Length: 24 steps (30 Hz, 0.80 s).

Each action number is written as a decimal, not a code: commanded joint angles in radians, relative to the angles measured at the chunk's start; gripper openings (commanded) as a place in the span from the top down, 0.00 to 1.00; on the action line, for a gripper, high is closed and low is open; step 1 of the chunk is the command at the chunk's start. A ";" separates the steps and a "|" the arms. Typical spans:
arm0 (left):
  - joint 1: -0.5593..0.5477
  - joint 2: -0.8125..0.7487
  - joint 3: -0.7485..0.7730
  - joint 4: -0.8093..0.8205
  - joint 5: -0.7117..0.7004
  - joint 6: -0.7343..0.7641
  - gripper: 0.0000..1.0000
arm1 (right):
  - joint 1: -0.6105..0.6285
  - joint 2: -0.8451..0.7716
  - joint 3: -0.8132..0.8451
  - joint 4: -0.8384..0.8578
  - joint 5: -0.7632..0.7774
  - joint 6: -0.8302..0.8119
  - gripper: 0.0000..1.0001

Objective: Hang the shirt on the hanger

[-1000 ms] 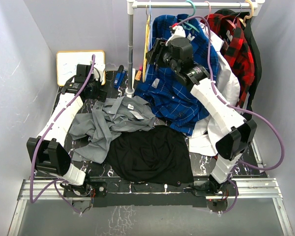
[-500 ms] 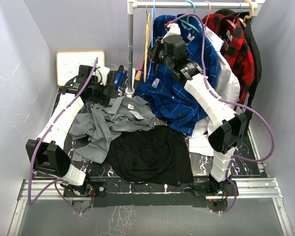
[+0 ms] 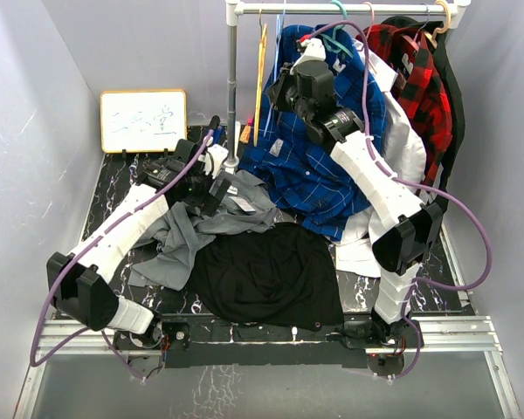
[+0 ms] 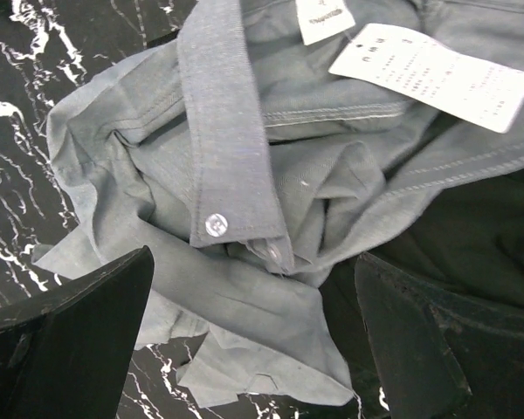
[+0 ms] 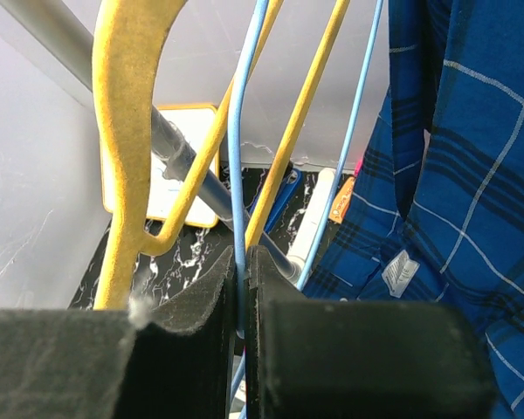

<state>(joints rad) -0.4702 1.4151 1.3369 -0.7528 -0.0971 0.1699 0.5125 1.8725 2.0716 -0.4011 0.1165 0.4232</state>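
Observation:
The grey shirt (image 3: 192, 223) lies crumpled on the dark marble table left of centre. In the left wrist view its collar and a white button (image 4: 216, 224) lie just ahead of the jaws. My left gripper (image 3: 217, 188) hovers over the shirt (image 4: 244, 175), open and empty, one finger (image 4: 70, 340) on each side. My right gripper (image 5: 243, 262) is up at the rail, shut on the thin light-blue hanger (image 5: 237, 131). In the top view that gripper (image 3: 278, 87) is beside the hanger (image 3: 277, 35).
A clothes rail (image 3: 349, 9) on a pole (image 3: 232, 96) holds yellow hangers (image 3: 261, 78), a blue plaid shirt (image 3: 323, 166), a red plaid shirt (image 3: 415, 78) and a teal hanger (image 3: 336, 39). A black cloth (image 3: 266, 275) lies in front. A whiteboard (image 3: 143, 120) stands back left.
My left arm has swung right from the back left corner to above the grey shirt. My right gripper has stayed near the rail at the hangers.

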 commanded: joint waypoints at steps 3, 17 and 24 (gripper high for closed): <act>-0.029 0.007 -0.042 0.140 -0.171 0.010 0.03 | -0.013 -0.073 0.008 0.036 0.016 -0.019 1.00; -0.061 0.104 -0.095 0.207 -0.089 0.014 1.00 | -0.022 -0.125 0.064 0.001 -0.075 -0.046 1.00; -0.062 0.075 -0.100 0.207 -0.114 0.020 1.00 | -0.026 -0.205 0.103 -0.039 -0.101 -0.075 1.00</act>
<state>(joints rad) -0.5285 1.5394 1.2415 -0.5510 -0.1928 0.1898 0.4946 1.7638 2.0888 -0.4675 0.0414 0.3855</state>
